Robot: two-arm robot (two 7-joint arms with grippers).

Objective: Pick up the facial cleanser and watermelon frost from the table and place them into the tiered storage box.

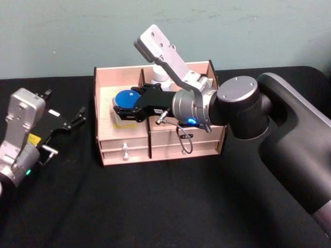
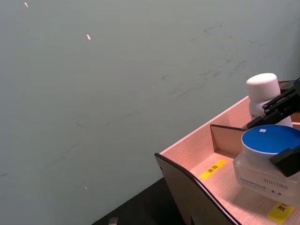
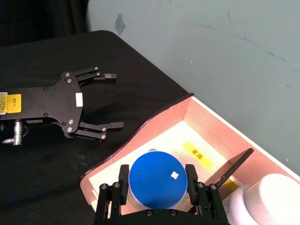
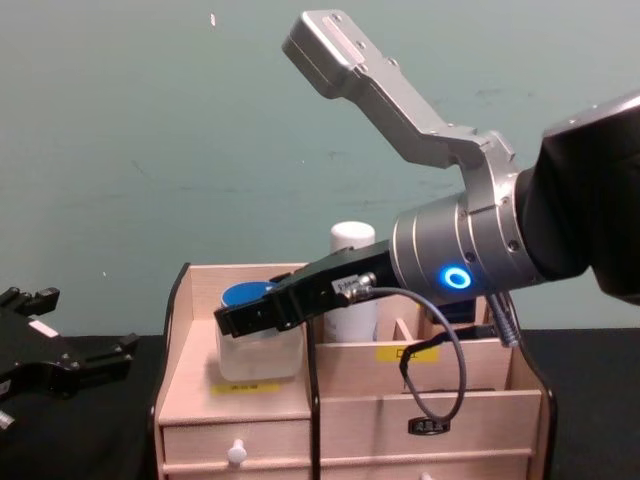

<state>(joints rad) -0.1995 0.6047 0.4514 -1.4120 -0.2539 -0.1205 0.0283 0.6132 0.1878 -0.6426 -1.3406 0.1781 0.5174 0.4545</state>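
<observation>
Between right hand's (image 3: 157, 196) fingers (image 3: 123, 183): blue-lidded jar (image 3: 157, 180).

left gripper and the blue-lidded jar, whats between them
In the right wrist view, between the open left gripper and the blue-lidded jar lie bare black table and the tiered storage box side wall.

Non-task stuff: black tablecloth (image 1: 155, 206) covers the whole work surface, runs edge to edge in head view. Behind it a plain pale green wall (image 1: 72, 36), scuffed, with a few small light specks (image 2: 88, 36) and faint scratch marks. One darker blotch on the wall (image 3: 119, 22) near the table's back edge, possibly chipped paint, can't tell for sure.
</observation>
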